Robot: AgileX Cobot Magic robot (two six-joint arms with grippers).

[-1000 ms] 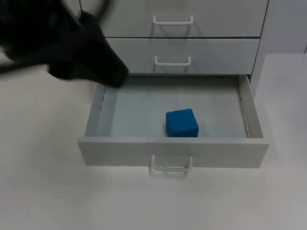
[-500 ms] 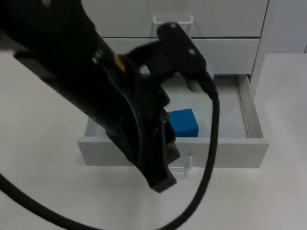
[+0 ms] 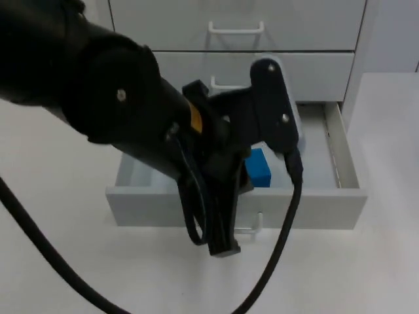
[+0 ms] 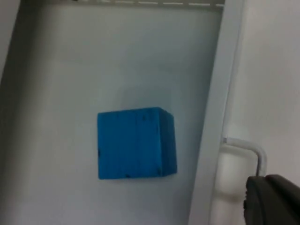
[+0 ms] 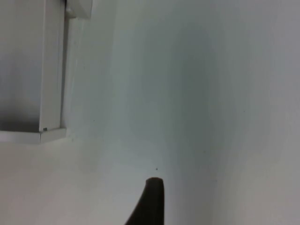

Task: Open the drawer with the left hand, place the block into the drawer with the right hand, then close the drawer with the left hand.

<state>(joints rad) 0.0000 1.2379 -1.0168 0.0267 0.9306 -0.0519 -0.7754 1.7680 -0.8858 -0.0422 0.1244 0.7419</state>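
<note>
The bottom drawer (image 3: 308,208) of the white cabinet stands pulled out. A blue block (image 3: 260,169) lies on its floor near the front wall, partly hidden by my left arm. That arm reaches across the drawer, and my left gripper (image 3: 221,243) hangs in front of the drawer front, just left of the white handle (image 3: 254,227). The left wrist view has the blue block (image 4: 136,143) inside the drawer, the drawer's front wall (image 4: 212,117) and the handle (image 4: 243,149) close by. My right gripper (image 5: 150,201) waits over bare white table.
Two shut drawers with white handles (image 3: 236,29) sit above the open one. The cabinet's right side (image 3: 357,59) borders white table top. A cabinet corner (image 5: 52,70) is in the right wrist view. Bare table lies in front of the drawer.
My left arm has swung in from the upper left across the open drawer, bringing its gripper down to the drawer front beside the handle. The block has not moved.
</note>
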